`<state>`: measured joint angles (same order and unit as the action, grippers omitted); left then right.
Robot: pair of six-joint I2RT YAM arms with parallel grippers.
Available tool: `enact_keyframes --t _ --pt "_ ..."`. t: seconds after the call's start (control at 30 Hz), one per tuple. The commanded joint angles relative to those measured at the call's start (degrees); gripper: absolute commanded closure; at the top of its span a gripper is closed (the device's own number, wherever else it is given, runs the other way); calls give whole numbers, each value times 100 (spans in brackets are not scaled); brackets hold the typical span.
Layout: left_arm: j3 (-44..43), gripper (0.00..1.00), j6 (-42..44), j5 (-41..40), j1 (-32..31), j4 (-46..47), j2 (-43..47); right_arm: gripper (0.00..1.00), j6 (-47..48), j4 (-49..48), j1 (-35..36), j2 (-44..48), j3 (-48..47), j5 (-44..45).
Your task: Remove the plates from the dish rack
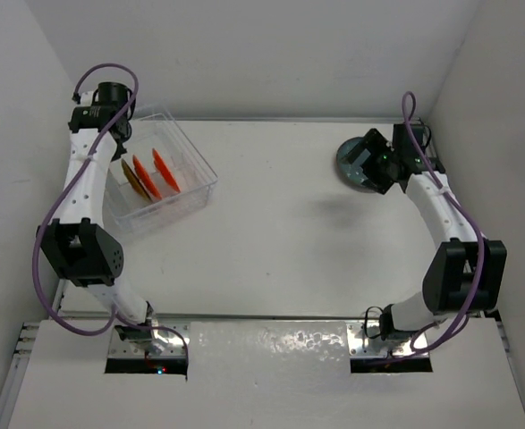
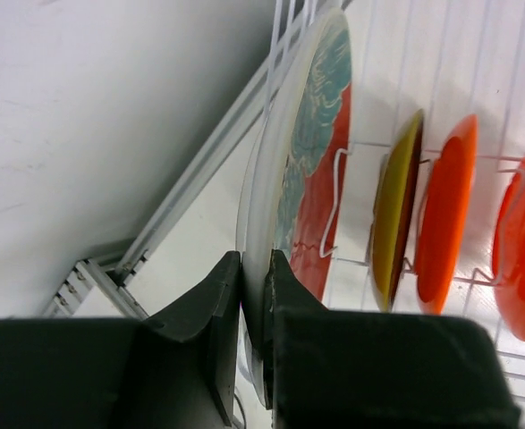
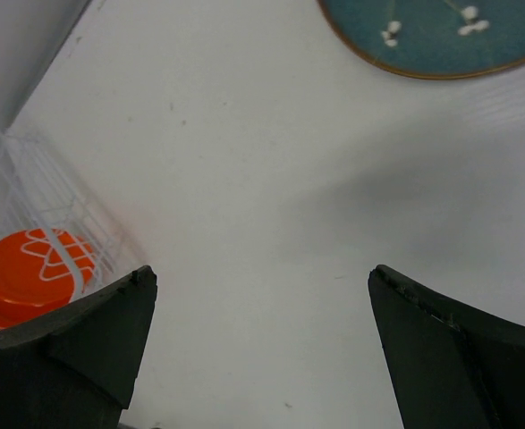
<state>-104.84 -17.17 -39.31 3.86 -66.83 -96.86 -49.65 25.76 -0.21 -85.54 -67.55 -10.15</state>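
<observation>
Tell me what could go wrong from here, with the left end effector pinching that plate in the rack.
1. The left end effector holds the teal-and-red plate only at its rim, so it may slip or swing when lifted.
2. The yellow plate stands close beside it; a tilted lift could knock it.
3. The clear dish rack might drag along if the plate catches a wire.

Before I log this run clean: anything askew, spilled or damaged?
Nothing stands out. The yellow-gold round plate and two orange plates stand on edge in the clear plastic dish rack; the left gripper pinches the teal-and-red plate by its rim.
</observation>
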Motion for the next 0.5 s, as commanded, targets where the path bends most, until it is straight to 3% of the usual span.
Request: enact_keyframes --t 0.0,0.13,0.37,0.47 --pt "-837 99 -76 -473 80 1005 949 1 -273 -457 213 -217 -530 -724" --pt "-284 100 -6 -385 80 1400 1037 1 -142 -46 433 -665 -1260 -734" --pt "1244 100 -146 415 80 2182 1240 1 -54 -10 478 -701 -1058 -567" --pt "1308 100 -120 459 80 2043 925 1 43 131 478 -675 -1111 -514"
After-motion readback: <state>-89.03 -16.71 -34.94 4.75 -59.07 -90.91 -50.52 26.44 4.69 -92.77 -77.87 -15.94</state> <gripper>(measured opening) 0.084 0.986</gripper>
